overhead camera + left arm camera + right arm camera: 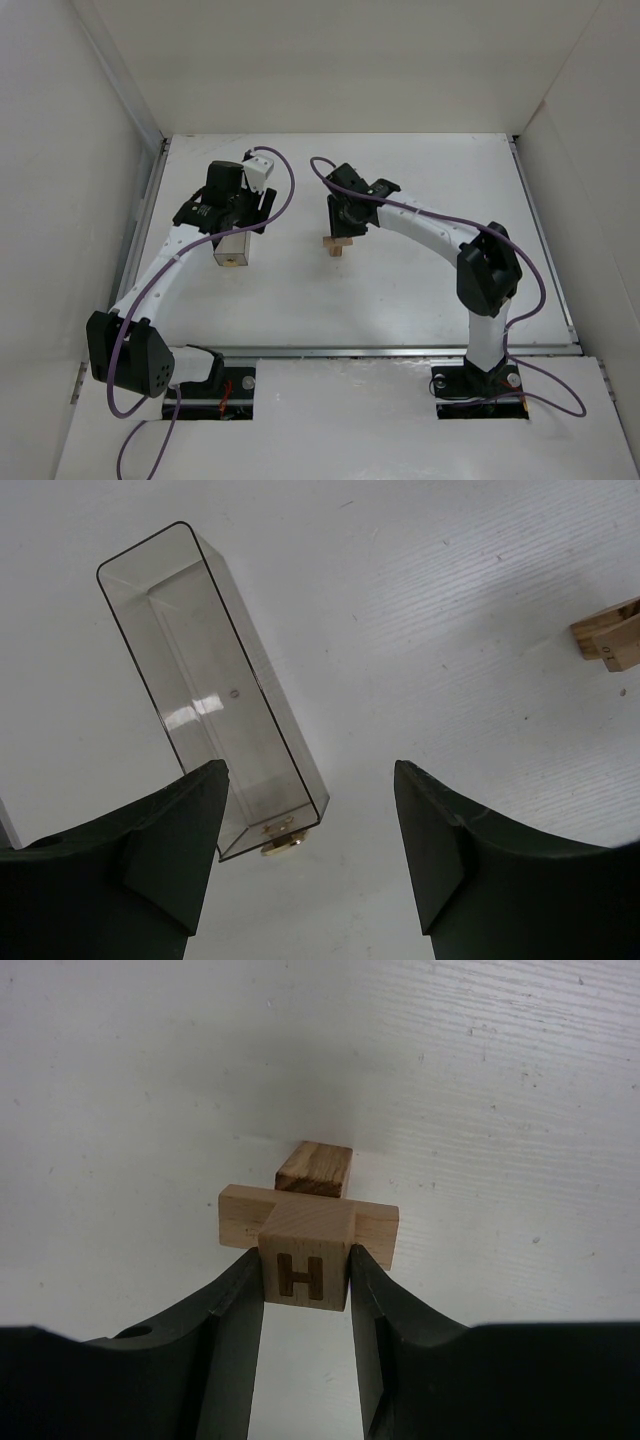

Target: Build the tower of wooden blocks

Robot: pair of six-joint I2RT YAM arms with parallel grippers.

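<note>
On the white table (400,290), the tower (337,243) stands near the middle, the right gripper (304,1253) pinching its top H block (306,1278) on both sides, while the left gripper (308,766) hangs with fingers spread above a clear box (200,680) to the tower's left.

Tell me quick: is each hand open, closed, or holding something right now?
Left hand: open, holding nothing.
Right hand: closed on the H block.
</note>
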